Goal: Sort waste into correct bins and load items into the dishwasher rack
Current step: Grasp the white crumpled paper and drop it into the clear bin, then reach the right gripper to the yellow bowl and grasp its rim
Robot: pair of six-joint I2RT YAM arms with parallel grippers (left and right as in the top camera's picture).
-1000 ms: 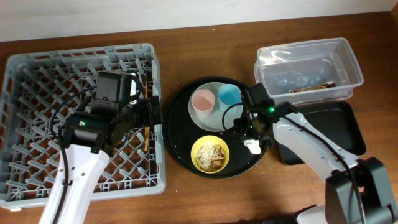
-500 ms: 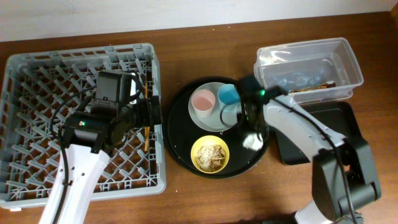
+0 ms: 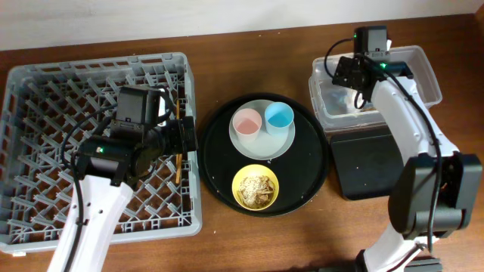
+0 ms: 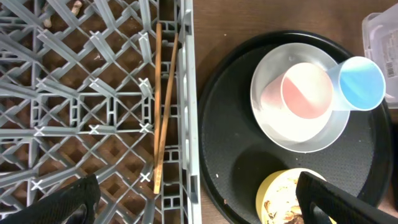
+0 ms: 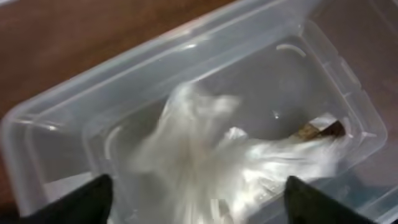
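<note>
Right claw, over the round tray a second ago, now hangs above the clear tub, spread wide. We see the white tissue, blurred, inside. Left claw, also wide, hovers over the rack's chopsticks.

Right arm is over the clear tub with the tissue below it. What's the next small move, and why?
Probably lift the right gripper straight up, out of the clear tub. Its fingers stand wide apart and the white tissue lies blurred inside the tub near the foil wrapper, so it looks released. The yellow bowl of scraps waits on the round tray.
</note>
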